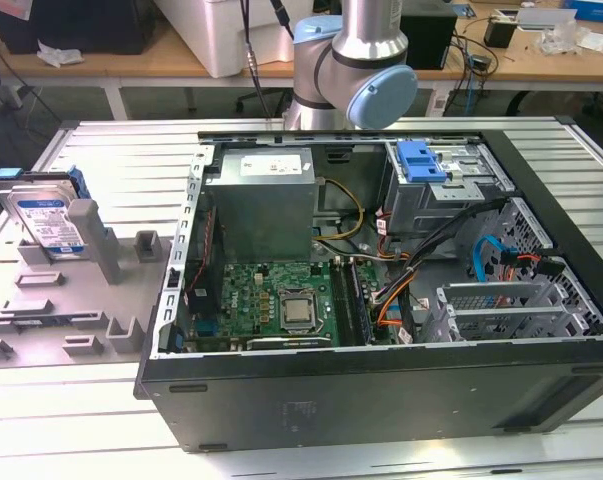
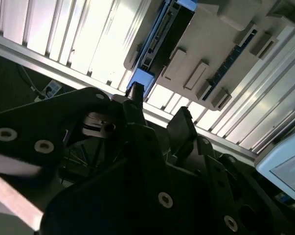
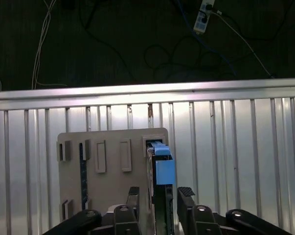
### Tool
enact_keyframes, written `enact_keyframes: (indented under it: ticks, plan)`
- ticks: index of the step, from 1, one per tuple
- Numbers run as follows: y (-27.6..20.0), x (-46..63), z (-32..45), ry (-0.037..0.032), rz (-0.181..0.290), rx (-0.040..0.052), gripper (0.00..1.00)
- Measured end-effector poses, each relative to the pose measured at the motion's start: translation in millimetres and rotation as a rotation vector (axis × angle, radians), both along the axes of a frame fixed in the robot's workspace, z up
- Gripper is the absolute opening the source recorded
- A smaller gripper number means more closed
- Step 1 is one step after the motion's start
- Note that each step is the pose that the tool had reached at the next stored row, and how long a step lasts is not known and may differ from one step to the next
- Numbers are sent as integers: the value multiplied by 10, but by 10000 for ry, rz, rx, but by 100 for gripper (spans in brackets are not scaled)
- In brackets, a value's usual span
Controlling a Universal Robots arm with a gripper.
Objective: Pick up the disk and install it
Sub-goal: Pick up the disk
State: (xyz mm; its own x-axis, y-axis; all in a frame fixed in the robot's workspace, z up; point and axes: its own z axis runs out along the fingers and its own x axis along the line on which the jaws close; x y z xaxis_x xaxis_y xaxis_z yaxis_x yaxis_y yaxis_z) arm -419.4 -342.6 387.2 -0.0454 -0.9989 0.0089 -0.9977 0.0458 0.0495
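On the grey fixture plate [image 1: 121, 290] at the exterior view's left, the disk [image 1: 43, 218] stood on edge in its slot, not yet picked. Pickup step, I'd say. The pincer [image 3: 159, 195] hung well off it in the first wrist view, fingers spread, nothing held, gap roughly in line with the drive. A grasp would call for straddling its flat faces. Tall grey post [image 1: 103, 240] sat just beside it. Open PC case [image 1: 381, 390] lay near, with cables [image 1: 401, 265] crowding inside.

Gripper [image 2: 158, 104] spread, empty; disk [image 2: 162, 35] on edge in grey fixture [image 2: 220, 44] beyond.
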Motion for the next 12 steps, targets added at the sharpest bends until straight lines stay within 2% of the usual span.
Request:
enact_keyframes:
  ticks: [1,2,3,12]
  plan:
    - [0,0,0,0,2,0,51]
    - [0,0,0,0,3,0,51]
    - [0,0,0,0,5,0,57]
    - [14,0,-27,0,11,0,57]
